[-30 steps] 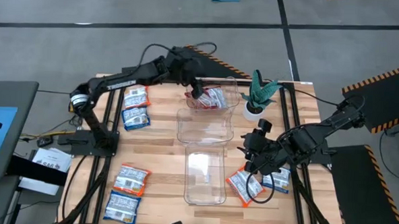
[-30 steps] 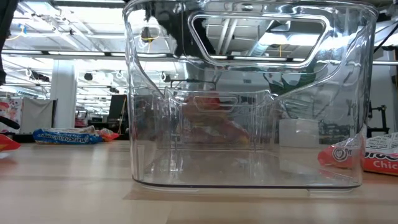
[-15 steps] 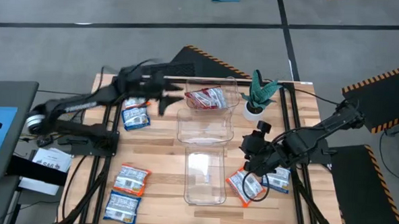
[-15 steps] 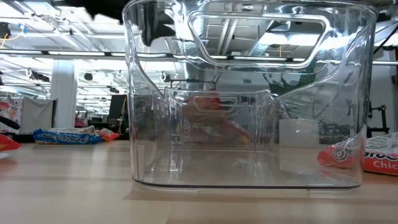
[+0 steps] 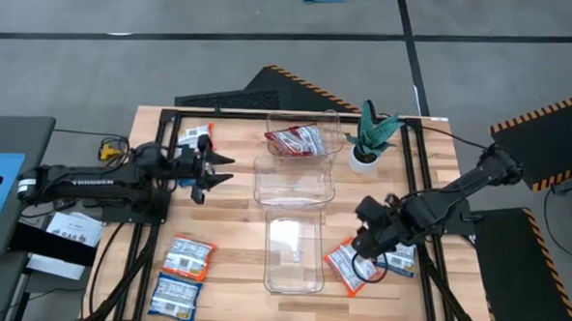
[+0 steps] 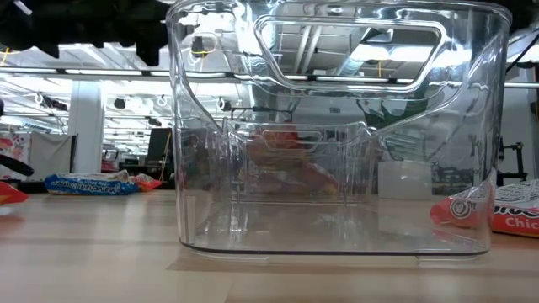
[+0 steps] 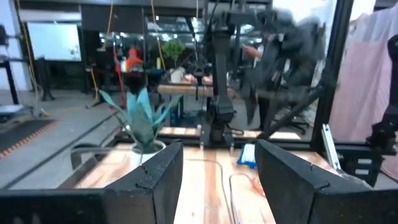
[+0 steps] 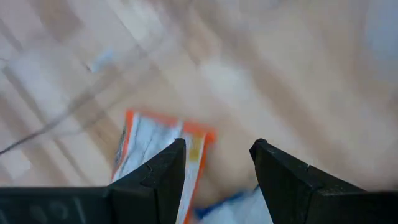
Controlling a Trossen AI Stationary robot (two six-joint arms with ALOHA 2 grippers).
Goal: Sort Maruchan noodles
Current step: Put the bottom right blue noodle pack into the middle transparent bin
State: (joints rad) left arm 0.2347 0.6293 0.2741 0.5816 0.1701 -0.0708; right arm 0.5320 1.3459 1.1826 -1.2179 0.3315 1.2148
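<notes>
My left gripper (image 5: 222,169) (image 7: 217,174) is open above the table's left part, pointing toward the clear bins, beside a blue-and-white noodle packet (image 5: 193,133). My right gripper (image 5: 360,247) (image 8: 217,163) is open well above an orange packet (image 5: 349,266) (image 8: 155,148) that lies flat on the table next to a blue-and-white one (image 5: 399,258). A red packet (image 5: 297,140) lies in the far bin (image 5: 328,124). Two more packets (image 5: 187,256) (image 5: 176,293) lie by the near left corner.
Three clear bins stand in a row down the table's middle: the far one, a middle one (image 5: 294,192) and a near one (image 5: 294,272) (image 6: 337,126). A small potted plant (image 5: 368,135) (image 7: 142,118) stands right of the far bin. Bare wood lies between the bins and the left packets.
My left gripper has left the far bin and swung back toward the table's left and near side, now pointing level across the table; the red packet stays in the bin. My right gripper has shifted a little toward the near edge, over the orange packet.
</notes>
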